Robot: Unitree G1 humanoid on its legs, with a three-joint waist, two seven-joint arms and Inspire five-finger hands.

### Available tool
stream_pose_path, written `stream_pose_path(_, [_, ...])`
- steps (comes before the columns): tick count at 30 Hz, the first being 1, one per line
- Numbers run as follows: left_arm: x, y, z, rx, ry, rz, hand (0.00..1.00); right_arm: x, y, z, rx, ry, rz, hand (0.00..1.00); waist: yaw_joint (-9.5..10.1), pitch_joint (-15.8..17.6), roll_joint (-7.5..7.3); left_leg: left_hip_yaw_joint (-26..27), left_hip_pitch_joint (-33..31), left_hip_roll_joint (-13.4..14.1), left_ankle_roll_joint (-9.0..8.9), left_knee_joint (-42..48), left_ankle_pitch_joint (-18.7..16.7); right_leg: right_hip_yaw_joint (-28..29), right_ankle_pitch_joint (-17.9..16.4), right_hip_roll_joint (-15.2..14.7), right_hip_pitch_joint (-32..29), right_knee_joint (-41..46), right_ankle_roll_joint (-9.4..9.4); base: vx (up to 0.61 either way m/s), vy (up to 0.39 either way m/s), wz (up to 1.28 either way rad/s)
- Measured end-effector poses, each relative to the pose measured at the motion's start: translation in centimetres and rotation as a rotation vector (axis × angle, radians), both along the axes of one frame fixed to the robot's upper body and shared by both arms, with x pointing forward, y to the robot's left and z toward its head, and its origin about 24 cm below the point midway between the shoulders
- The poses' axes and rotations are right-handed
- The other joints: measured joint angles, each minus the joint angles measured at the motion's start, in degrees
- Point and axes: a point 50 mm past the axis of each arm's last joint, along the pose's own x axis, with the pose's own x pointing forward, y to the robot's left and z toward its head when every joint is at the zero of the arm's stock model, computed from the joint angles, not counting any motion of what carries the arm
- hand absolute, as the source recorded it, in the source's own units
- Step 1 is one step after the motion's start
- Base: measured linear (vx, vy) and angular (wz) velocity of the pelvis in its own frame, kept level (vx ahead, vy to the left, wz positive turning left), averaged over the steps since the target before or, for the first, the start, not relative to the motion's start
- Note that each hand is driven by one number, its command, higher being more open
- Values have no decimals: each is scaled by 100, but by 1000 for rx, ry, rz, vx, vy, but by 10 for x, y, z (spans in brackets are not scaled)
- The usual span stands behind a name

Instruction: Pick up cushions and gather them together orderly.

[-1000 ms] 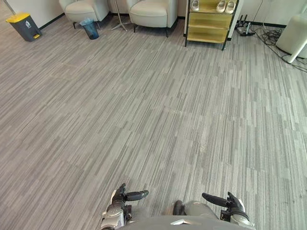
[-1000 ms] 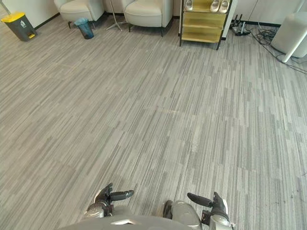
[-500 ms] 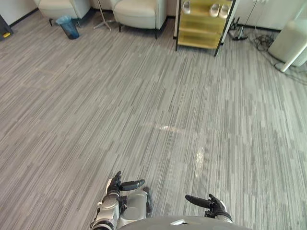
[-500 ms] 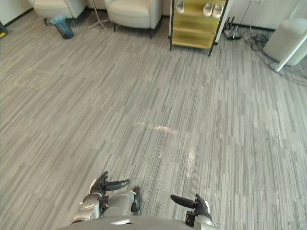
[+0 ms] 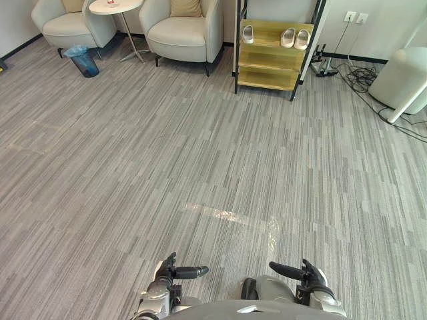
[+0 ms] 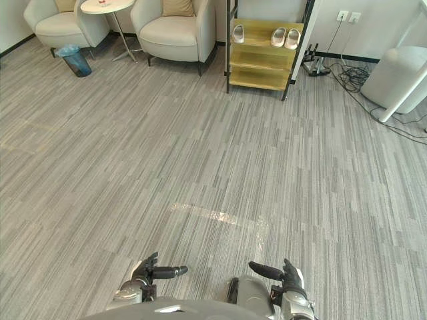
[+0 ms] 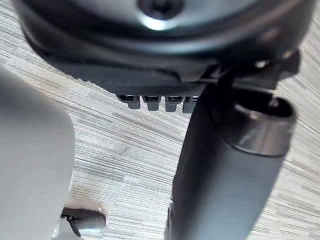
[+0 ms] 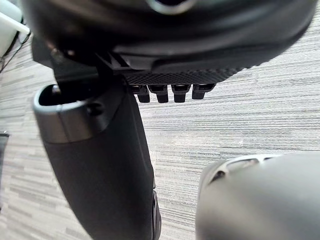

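Left eye view: the robot looks down a grey striped carpet (image 5: 200,153) toward a yellow shoe rack (image 5: 272,57) against the far wall. Left of the rack stands a cream armchair (image 5: 180,33) with a tan cushion (image 5: 185,7) upright against its back. Further left of the rack is a round side table (image 5: 117,7), then a second armchair (image 5: 67,23) with another tan cushion (image 5: 72,5) at its back, and a blue bin (image 5: 83,61) beside it. So the cushions sit apart, one on each chair, well away from the robot. The left hand (image 5: 175,272) and right hand (image 5: 300,272) hang low on the near side, thumbs pointing toward each other, holding nothing.

Right eye view: the same scene; slippers (image 6: 283,37) rest on the rack's top shelf.

Left wrist view: the left hand is released, thumb out, only carpet beyond it.

Right wrist view: the right hand is likewise released and empty.

To reach a cushion well, I judge the robot should walk up left of the rack and square up to one chair before lifting its arms.

Compared with a second ago, the camera has swung and tilted up: the chair backs, cushions and table top have come into view.
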Motion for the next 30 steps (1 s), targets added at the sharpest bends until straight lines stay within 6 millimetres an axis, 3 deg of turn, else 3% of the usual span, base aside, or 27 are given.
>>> stream_pose_path(2, [3, 2, 2, 4, -24, 19, 100, -4, 0, -1, -2, 10, -8, 100, 41, 13, 8, 283, -546, 207, 117, 1074, -149, -22, -4, 72, 502, -333, -10, 275, -117, 13])
stream_pose_path(4, [3, 2, 3, 7, -28, 16, 100, -5, 2, -2, 4, 15, -11, 100, 48, 10, -4, 584, -824, 217, 180, 1024, -339, -9, 11, 63, 859, -610, 15, 254, -19, -3])
stream_pose_path(6, [7, 2, 5, 9, -49, 9, 100, -2, 7, -2, 18, 10, -12, 100, 64, 20, -38, 784, -1051, -31, 206, -344, -447, 50, 48, -33, 1139, -908, 99, 269, 63, -17])
stream_pose_path(8, [10, 4, 6, 15, -59, 6, 100, -1, 10, -3, 26, 11, -13, 100, 75, 51, -102, 756, -1091, -381, 220, -1483, -317, 80, 39, -199, 1245, -993, 186, 275, 140, -13])
stream_pose_path(9, [10, 3, 6, 17, -61, 0, 100, -2, 10, -3, 27, 15, -18, 100, 75, 69, -126, 557, -1085, -762, 232, -2567, 389, 113, -8, -338, 1332, -1049, 321, 373, 222, -28])
stream_pose_path(10, [8, 3, 6, 18, -54, -3, 100, -6, 10, -5, 30, 33, -16, 100, 177, 42, -152, 512, -898, -904, 325, -2888, 1073, 277, -58, -395, 1407, -1133, 510, 382, 183, -21])
stream_pose_path(13, [11, 12, 7, 45, -55, -18, 100, -4, 26, -7, 72, 33, -12, 100, 192, 12, -403, 534, -832, -1138, 473, -2917, 951, 330, 17, -643, 1470, -1144, 631, 257, 102, 4])
stream_pose_path(15, [11, 15, 7, 49, -52, -15, 100, -5, 36, -9, 100, 41, -6, 100, 229, -39, -491, 616, -705, -1188, 518, -2682, 609, 604, 98, -744, 1574, -1012, 747, 252, 147, -4])
stream_pose_path(18, [8, 14, 6, 46, -43, -18, 100, -5, 34, -9, 94, 45, 4, 100, 262, -92, -452, 703, -478, -1217, 576, -2688, 394, 778, 103, -809, 1414, -384, 761, 182, 128, -27])
stream_pose_path(19, [6, 12, 5, 42, -32, -27, 100, -5, 31, -9, 87, 46, 10, 100, 260, -108, -426, 778, -266, -1215, 616, -2820, 347, 902, 121, -901, 993, 626, 794, 157, 120, -24])
stream_pose_path(20, [5, 14, 4, 45, -24, -29, 100, -4, 29, -8, 85, 39, 10, 100, 251, -83, -473, 819, -10, -1276, 695, -3005, 298, 957, 303, -1063, 550, 1703, 966, 164, 82, -20])
stream_pose_path(22, [3, 15, 3, 53, -10, -44, 100, -2, 29, -8, 85, 32, 16, 100, 169, -77, -469, 801, 213, -1280, 735, -3078, 210, 922, 10, -1192, 190, 2403, 830, 163, 41, 2])
stream_pose_path(24, [2, 19, 3, 71, -3, -64, 100, 0, 30, -7, 84, 22, 34, 100, 154, -94, -473, 783, 454, -1260, 700, -3227, 181, 768, -310, -1179, -167, 2145, 713, 129, -18, 10])
stream_pose_path(26, [0, 20, 2, 72, 4, -62, 100, 1, 29, -7, 80, 15, 39, 100, 104, -104, -462, 690, 508, -1251, 652, -3277, 195, 818, -303, -1044, -256, 1396, 746, 151, -105, 28])
stream_pose_path(27, [-1, 24, 3, 82, 8, -59, 100, 0, 29, -7, 83, 16, 35, 100, 72, -168, -578, 566, 504, -1350, 555, -3254, 165, 923, 132, -954, -258, 414, 781, 197, -155, 50])
stream_pose_path(30, [-6, 13, -1, 49, 28, -46, 100, -7, 17, -8, 64, 42, 4, 100, 63, -286, -338, 406, 526, -1189, 462, -3354, 153, 783, 215, -739, -25, -1, 715, 188, -153, 23])
